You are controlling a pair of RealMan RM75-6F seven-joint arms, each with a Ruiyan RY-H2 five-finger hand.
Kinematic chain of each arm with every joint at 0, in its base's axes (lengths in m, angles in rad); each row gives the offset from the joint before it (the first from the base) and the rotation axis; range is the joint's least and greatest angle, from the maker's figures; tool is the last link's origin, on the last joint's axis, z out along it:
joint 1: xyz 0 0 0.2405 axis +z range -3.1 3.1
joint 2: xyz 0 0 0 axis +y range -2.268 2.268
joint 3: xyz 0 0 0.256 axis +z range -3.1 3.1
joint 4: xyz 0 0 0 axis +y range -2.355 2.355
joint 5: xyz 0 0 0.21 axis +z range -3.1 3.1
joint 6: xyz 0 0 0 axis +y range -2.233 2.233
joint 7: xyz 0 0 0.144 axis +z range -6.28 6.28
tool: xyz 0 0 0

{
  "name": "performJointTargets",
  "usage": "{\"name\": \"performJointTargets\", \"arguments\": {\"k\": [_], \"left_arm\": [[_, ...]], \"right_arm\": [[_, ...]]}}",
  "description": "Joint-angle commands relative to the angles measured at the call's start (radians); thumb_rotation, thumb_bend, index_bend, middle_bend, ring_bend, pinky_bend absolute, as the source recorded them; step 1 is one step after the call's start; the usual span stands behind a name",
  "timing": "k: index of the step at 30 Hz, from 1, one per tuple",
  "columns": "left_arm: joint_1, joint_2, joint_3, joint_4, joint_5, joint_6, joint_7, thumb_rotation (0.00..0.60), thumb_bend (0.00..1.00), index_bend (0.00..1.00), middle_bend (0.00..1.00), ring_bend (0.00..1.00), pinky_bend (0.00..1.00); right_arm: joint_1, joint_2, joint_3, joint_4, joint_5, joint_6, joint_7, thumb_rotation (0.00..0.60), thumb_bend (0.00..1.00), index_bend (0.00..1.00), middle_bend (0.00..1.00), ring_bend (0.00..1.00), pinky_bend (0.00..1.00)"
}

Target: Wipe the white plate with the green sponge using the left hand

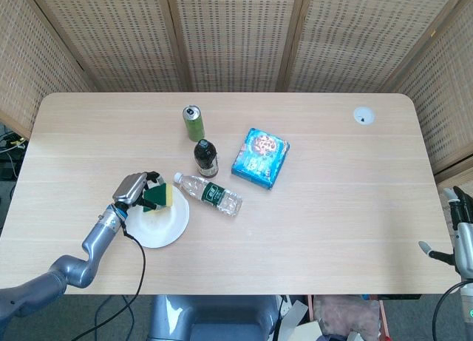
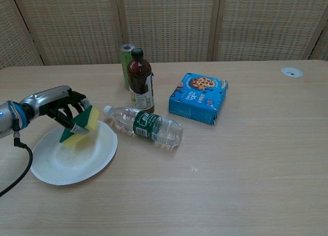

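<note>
Left robot hand (image 2: 64, 109) clamps a green-and-yellow rectangular sponge (image 2: 81, 126), tilted, its lower corner over the round white plate (image 2: 77, 164) beneath.

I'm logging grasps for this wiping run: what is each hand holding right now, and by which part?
The left hand grips the green sponge by its upper end, above the white plate. The right hand holds nothing.

White plate (image 2: 56, 167), green-and-yellow sponge (image 2: 81, 126), blue cookie box (image 2: 198, 98), green can (image 1: 194, 123), brown bottle (image 2: 140, 80), pale wood-grain desk (image 2: 246, 169).
</note>
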State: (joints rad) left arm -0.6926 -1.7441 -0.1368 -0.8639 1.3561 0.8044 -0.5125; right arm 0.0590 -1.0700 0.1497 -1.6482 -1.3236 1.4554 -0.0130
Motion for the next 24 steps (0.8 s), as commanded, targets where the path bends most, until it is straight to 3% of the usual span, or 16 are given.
{"name": "performJointTargets", "arguments": {"k": [1, 14, 24], "left_arm": [[0.001, -0.012, 0.007, 0.018, 0.004, -0.002, -0.006, 0.600, 0.10, 0.54, 0.40, 0.34, 0.47], [0.008, -0.026, 0.009, 0.040, 0.007, -0.002, -0.060, 0.600, 0.10, 0.55, 0.40, 0.34, 0.47], [0.003, 0.068, -0.013, -0.092, 0.043, 0.072, -0.093, 0.600, 0.10, 0.55, 0.40, 0.34, 0.47]], "right_arm": [[0.000, 0.001, 0.001, 0.000, 0.001, -0.001, 0.004, 0.600, 0.00, 0.00, 0.00, 0.00, 0.00], [-0.001, 0.005, -0.003, -0.002, -0.010, 0.003, 0.014, 0.600, 0.00, 0.00, 0.00, 0.00, 0.00], [-0.003, 0.009, -0.006, -0.008, -0.017, 0.007, 0.017, 0.600, 0.00, 0.00, 0.00, 0.00, 0.00]]}}
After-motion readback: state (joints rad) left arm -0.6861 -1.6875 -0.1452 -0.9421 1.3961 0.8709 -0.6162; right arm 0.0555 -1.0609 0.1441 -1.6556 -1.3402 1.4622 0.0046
